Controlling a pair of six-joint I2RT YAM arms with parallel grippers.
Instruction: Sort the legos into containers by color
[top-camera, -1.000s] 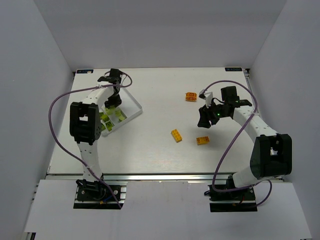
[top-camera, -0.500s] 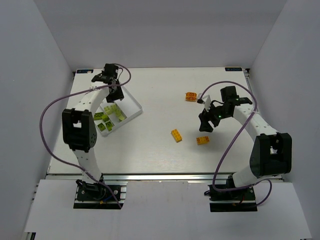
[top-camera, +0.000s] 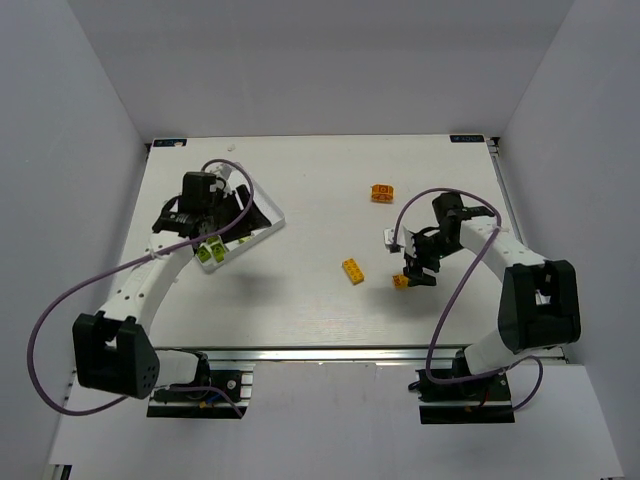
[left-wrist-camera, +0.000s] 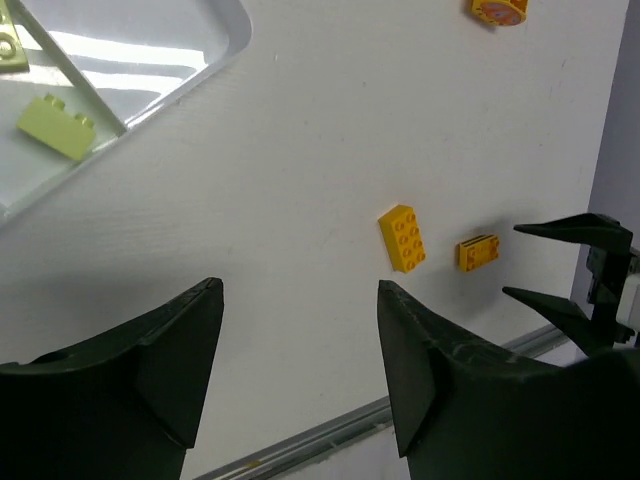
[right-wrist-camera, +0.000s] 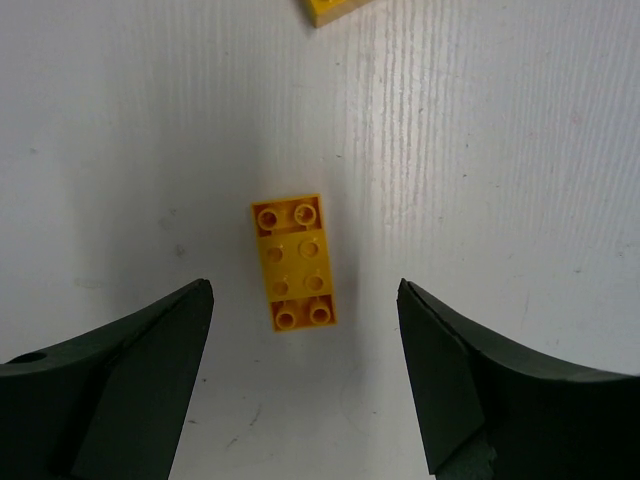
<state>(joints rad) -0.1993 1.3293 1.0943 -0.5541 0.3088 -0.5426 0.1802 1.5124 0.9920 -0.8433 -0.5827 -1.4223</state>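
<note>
Three orange legos lie on the table: one (top-camera: 382, 192) at the back, one (top-camera: 352, 270) in the middle, one (top-camera: 401, 282) under my right gripper (top-camera: 416, 272). In the right wrist view that brick (right-wrist-camera: 293, 262) lies studs up between the open fingers of the right gripper (right-wrist-camera: 305, 286), which hangs above it. My left gripper (top-camera: 235, 215) is open and empty over the white tray (top-camera: 268, 212). A lime lego (top-camera: 208, 252) shows in the tray's near end. The left wrist view shows the left gripper (left-wrist-camera: 300, 288), a tray corner (left-wrist-camera: 190, 75) and a lime brick (left-wrist-camera: 55, 125).
The left wrist view also shows two orange bricks (left-wrist-camera: 402, 238) (left-wrist-camera: 478, 252) and the right gripper's fingers (left-wrist-camera: 570, 265) beside them. The table's metal front edge (left-wrist-camera: 330, 430) runs close below. Grey walls enclose the table on three sides.
My left arm swung from the tray's far side round to its near left, the gripper now over the tray. My right gripper moved nearer and down over the orange brick.
</note>
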